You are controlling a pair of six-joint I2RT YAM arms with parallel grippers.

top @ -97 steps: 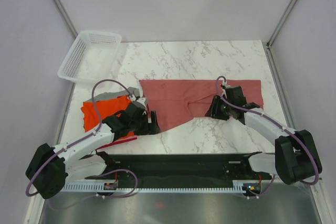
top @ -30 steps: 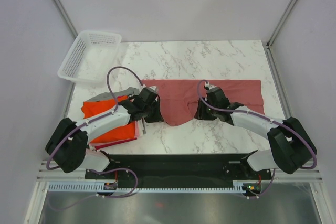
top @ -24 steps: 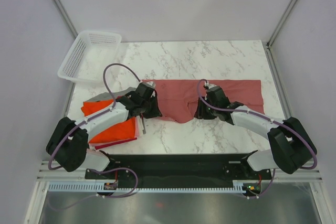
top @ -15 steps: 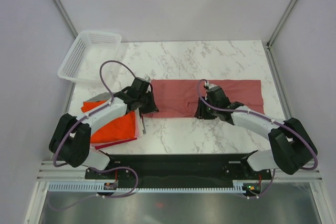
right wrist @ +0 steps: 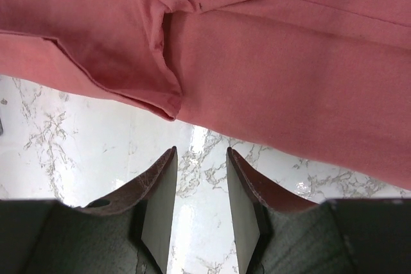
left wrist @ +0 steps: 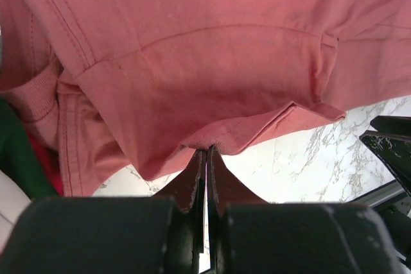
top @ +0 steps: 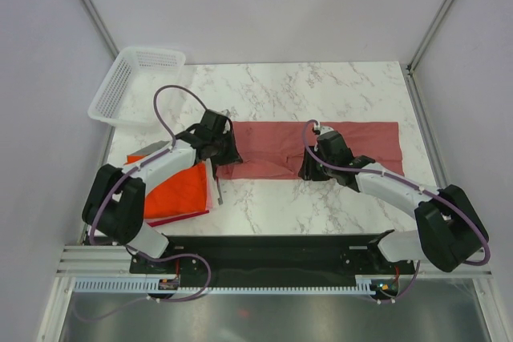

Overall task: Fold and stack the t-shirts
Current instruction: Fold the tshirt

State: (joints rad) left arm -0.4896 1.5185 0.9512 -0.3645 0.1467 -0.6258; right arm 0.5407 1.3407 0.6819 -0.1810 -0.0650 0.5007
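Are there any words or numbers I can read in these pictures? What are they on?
None: no word, number, brand or sign can be read in any view.
The pink-red t-shirt is plain, with no print.
The orange t-shirt shows no print either.
The white basket shows no label.
If the front rail carries any marks, they are too small to read.

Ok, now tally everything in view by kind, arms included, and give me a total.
Spread pink-red t-shirt: 1
Orange-topped folded stack: 1 (layers beneath can't be counted)
White mesh basket: 1
Arms: 2 (left gripper shut on the shirt's hem, right gripper open)
Total: 5
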